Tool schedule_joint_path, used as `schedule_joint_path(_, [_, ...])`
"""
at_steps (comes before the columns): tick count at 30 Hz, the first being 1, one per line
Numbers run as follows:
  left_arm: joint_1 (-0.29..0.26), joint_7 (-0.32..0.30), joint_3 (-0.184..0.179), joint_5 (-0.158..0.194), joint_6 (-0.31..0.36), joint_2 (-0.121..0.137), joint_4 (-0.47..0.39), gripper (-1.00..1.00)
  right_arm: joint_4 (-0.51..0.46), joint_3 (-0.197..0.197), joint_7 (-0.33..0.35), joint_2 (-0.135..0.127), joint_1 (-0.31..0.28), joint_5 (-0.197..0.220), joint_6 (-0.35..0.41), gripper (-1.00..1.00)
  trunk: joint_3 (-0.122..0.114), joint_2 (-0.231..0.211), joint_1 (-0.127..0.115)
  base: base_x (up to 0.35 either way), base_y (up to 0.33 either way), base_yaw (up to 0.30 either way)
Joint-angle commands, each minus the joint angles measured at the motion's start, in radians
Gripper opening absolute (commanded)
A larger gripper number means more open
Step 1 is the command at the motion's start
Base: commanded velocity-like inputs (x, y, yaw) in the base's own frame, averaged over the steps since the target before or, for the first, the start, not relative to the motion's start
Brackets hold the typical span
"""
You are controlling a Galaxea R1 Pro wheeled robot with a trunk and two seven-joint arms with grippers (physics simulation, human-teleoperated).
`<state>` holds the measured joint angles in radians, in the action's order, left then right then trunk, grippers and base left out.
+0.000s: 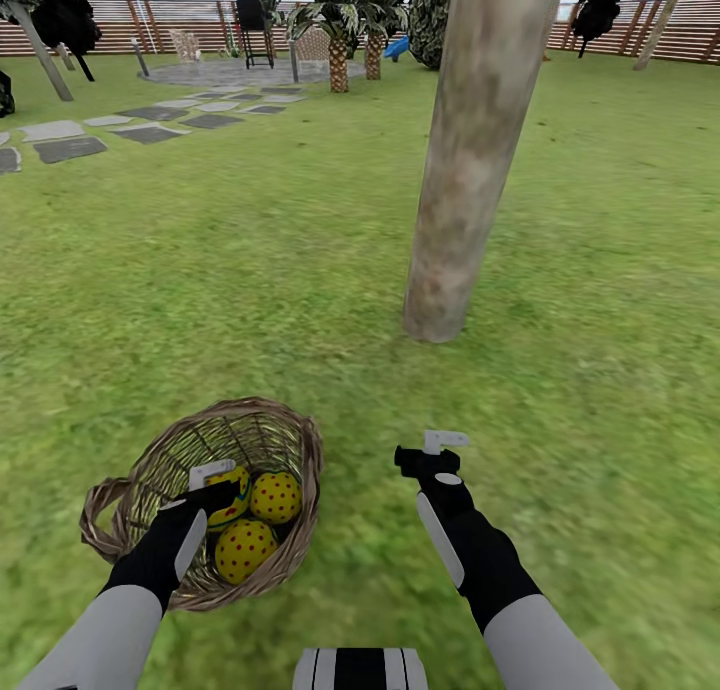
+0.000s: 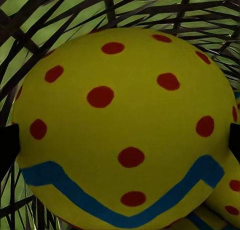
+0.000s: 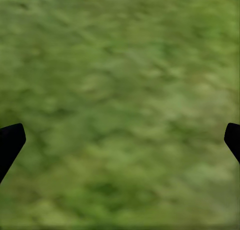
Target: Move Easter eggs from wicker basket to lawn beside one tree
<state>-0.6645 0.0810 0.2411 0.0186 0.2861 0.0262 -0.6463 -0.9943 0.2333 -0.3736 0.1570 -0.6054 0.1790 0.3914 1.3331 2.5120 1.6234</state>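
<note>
Head view, left to right: your left gripper (image 1: 222, 477) is down inside the wicker basket (image 1: 150, 465), which sits on the lawn (image 1: 250, 270) tipped toward you with its handle (image 1: 95, 515) on the outer left side. Three Easter eggs are in the basket: the banded egg (image 1: 233, 497) right at your left fingertips, a dotted egg (image 1: 275, 497) just right of it, and a third egg (image 1: 244, 550) nearer you, beside the left wrist.

Left wrist view: banded egg (image 2: 125, 130) sits between your two dark fingertips (image 2: 7, 147), one at each edge of the frame, jaws wide. You cannot tell if the pads touch the shell. A second egg (image 2: 227, 200) peeks in beside it, and the basket weave (image 2: 150, 15) runs behind.

Your right gripper (image 1: 430, 452) hangs over bare grass to the right of the basket, holding nothing. Right wrist view: fingertips (image 3: 10, 142) spread to both frame edges, only grass (image 3: 120, 105) between them.

Tree (image 1: 470, 160): trunk base is planted ahead of your right gripper, well apart from it, leaning slightly right as it rises. Stepping stones (image 1: 70, 148) and palms (image 1: 340, 30) lie far ahead to the left, with the fence (image 1: 660, 35) at the back.
</note>
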Motion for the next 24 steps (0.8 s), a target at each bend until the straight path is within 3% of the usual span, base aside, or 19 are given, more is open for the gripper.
schedule_joint_path(1, [0.0,0.002,0.001,0.0,0.005,0.0,0.033,-1.0,-0.001,0.003,-0.009,-0.001,-0.001,0.01,0.003,1.0,0.001,0.0,0.0,0.0,0.0,0.0])
schedule_joint_path(24, [0.0,0.002,0.0,0.0,0.002,0.0,0.017,-1.0,-0.001,0.003,-0.009,-0.001,-0.001,0.01,0.003,1.0,0.001,0.0,0.0,0.0,0.0,0.0])
